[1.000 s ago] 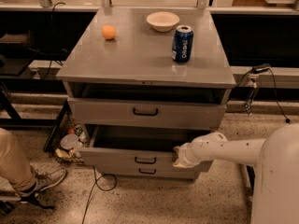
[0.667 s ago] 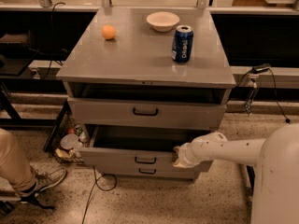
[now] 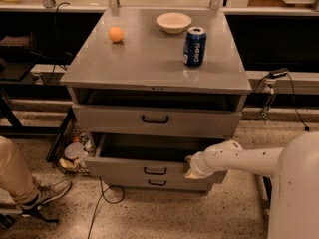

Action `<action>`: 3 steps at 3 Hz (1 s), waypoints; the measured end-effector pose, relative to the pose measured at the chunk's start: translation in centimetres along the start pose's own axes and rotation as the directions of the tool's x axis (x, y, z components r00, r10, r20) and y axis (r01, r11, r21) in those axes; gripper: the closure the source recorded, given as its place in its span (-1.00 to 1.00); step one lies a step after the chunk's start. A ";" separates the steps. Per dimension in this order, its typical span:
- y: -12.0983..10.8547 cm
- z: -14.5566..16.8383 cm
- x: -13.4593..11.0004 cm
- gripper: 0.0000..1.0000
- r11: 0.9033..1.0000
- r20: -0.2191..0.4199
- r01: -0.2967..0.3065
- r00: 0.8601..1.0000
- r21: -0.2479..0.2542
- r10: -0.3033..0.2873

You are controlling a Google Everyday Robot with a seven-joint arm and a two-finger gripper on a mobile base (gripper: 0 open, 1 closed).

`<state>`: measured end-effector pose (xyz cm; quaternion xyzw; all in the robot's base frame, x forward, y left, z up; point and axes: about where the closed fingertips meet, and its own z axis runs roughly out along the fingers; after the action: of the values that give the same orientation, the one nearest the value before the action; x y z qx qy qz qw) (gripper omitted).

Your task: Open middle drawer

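The grey cabinet (image 3: 149, 59) has three drawer fronts stacked one above the other. The middle drawer (image 3: 129, 169) has a slim front with a small black bar handle (image 3: 155, 171). It stands pulled out toward me, and its dark inside shows above the front. My gripper (image 3: 192, 166), at the end of the white arm (image 3: 239, 158), is at the right part of that drawer's top edge, to the right of the handle.
The taller top drawer (image 3: 114, 119) also stands a little way out. The small bottom drawer (image 3: 157, 183) sits beneath the middle one. An orange ball (image 3: 116, 34), a white bowl (image 3: 173, 22) and a blue can (image 3: 194, 46) stand on the cabinet top. A person's leg and shoe (image 3: 35, 195), a cable (image 3: 102, 203) and clutter (image 3: 75, 153) are at the left.
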<state>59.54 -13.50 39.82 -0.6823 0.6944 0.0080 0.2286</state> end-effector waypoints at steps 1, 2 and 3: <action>0.0 0.1 0.0 -0.87 1.000 0.000 0.000 1.000 -0.001 0.000; 0.1 0.1 -0.1 -1.00 1.000 0.001 0.001 1.000 -0.003 -0.001; 0.5 0.4 -0.2 -1.00 1.000 -0.019 0.013 1.000 -0.020 -0.013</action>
<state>59.22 -13.15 39.39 -0.6891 0.6919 0.0071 0.2152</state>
